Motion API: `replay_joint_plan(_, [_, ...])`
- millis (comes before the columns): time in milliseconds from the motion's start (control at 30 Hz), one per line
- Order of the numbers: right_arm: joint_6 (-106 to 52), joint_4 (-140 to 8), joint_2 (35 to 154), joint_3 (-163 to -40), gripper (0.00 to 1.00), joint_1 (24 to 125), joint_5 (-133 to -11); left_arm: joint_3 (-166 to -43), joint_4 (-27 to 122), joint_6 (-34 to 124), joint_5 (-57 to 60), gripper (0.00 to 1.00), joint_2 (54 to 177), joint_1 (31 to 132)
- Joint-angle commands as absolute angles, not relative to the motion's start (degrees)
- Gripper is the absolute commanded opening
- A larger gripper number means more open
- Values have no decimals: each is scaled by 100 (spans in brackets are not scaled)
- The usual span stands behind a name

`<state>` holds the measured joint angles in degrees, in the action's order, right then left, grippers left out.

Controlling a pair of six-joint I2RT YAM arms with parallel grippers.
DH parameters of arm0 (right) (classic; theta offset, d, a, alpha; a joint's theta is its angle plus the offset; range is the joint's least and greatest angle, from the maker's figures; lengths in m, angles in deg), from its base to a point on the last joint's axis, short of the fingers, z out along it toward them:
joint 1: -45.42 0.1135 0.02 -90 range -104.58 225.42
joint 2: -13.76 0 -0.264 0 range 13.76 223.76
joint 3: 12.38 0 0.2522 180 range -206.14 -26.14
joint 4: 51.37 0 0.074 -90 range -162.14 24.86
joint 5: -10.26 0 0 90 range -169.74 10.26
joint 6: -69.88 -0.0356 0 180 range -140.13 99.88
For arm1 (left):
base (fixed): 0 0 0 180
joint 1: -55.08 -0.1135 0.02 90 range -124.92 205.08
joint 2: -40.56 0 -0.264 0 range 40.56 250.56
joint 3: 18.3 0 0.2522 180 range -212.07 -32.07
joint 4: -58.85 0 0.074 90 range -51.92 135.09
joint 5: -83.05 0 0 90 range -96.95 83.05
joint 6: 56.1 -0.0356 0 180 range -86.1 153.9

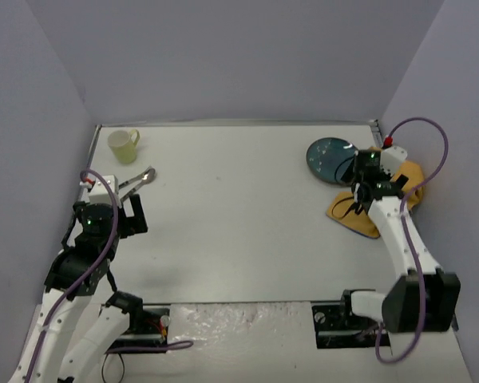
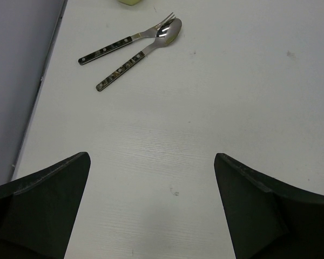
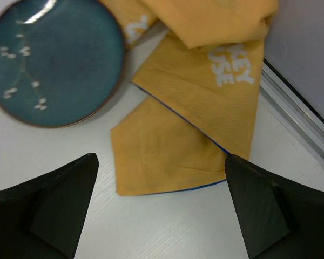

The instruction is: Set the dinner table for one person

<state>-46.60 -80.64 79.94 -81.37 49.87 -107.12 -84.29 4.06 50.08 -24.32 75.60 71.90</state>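
- Your right gripper (image 3: pixel 161 162) is wide open and holds nothing. It hangs over the near corner of the crumpled orange placemat (image 3: pixel 194 118). If you pinch only one loose layer, the cloth will likely drag along folded instead of spreading flat.
- The teal plate (image 3: pixel 56 59) lies just beside the placemat, and its rim seems to overlap a fold. Tug the cloth and you could tow or tilt the plate.
- The dinner table (image 1: pixel 239 231) spreads beneath both arms. The placemat is bunched at its far right corner, against the metal rim, so an outward pull risks sending it over the edge.
- Your left gripper (image 2: pixel 151 162) is equally open and empty, above bare tabletop and short of the fork (image 2: pixel 124 42) and spoon (image 2: pixel 137 56). Their heads touch, so grabbing one may shove the other toward the left edge.
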Motion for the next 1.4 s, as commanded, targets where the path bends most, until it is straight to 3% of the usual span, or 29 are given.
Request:
replay_joint_plan(0, [-5506,-8102,9092,-8531,100,3981,-10904,-8172,875,5236,-2409,97,7367,7199])
replay_joint_plan(433, [-6211,-7653,11077,-8510,100,2743,-10242,-7945,1018,5262,-2393,97,7052,7213])
replay_joint_plan(733, [-6159,-7024,11564,-8001,99,2583,-9628,-7960,1012,5272,-2243,97,7138,7254])
replay_joint_plan(767, [-6147,-6992,11579,-7962,93,2582,-9578,-7961,1011,5273,-2242,97,7146,7264])
replay_joint_plan(1000, [-6146,-6953,11280,-7663,31,2590,-9388,-7980,975,5279,-2243,97,7194,7327])
replay_joint_plan(1167, [-6319,-7123,10359,-7440,0,2635,-9127,-8014,930,5298,-2251,97,7248,7381])
replay_joint_plan(1367, [-6047,-7723,8819,-7770,0,2904,-9263,-8316,562,5417,-2157,97,7528,7523])
